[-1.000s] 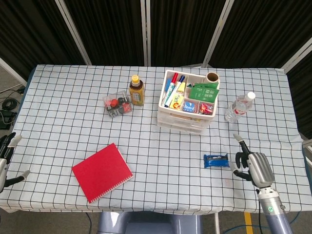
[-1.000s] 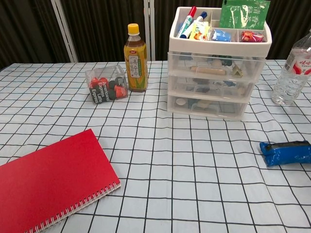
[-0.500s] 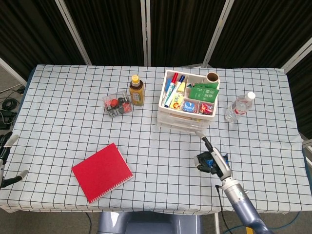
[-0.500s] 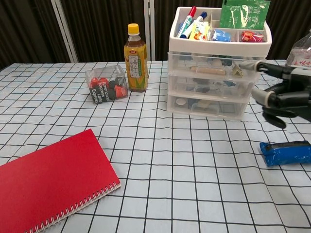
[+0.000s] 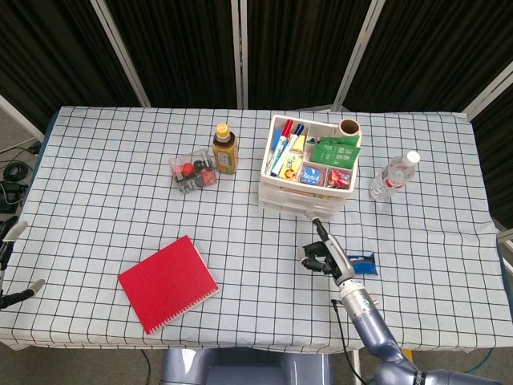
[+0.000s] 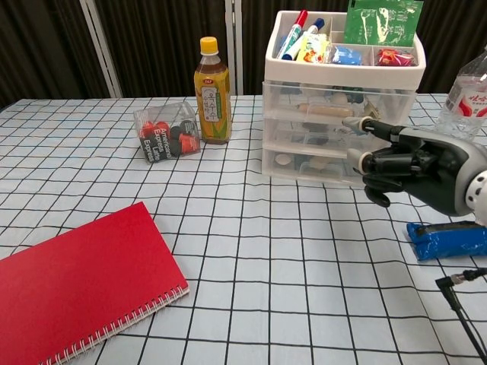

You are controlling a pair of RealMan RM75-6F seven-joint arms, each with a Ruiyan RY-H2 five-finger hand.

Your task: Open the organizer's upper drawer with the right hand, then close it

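Fingers [image 6: 378, 161] of the right hand [image 6: 415, 169] mostly curled in, one stretched out toward the organizer [image 6: 340, 99], holding nothing. Close to the drawer fronts, but hard to tell from either view whether that long finger touches yet. Aimed that way probably to hook the front of a drawer and pull.

Upper drawer [image 6: 338, 104] shut, sitting just under the top tray full of markers and packets. Organizer standing near the back of the checked surface [image 6: 251, 251], a bit right of the middle, with its drawer fronts facing the robot. Good for a straight pull toward the body. Seems to sit lower than the upper drawer right now, so likely needs to lift a little first.

Blue packet [image 6: 447, 239] lying just under the right hand, near enough to get bumped. Water bottle [image 6: 463, 103] standing just right of the organizer, easy to tip.

Left hand [image 5: 8, 269] far off at the left edge, fingers apart and holding nothing, out of the way.

Task only starting: nothing opened yet.
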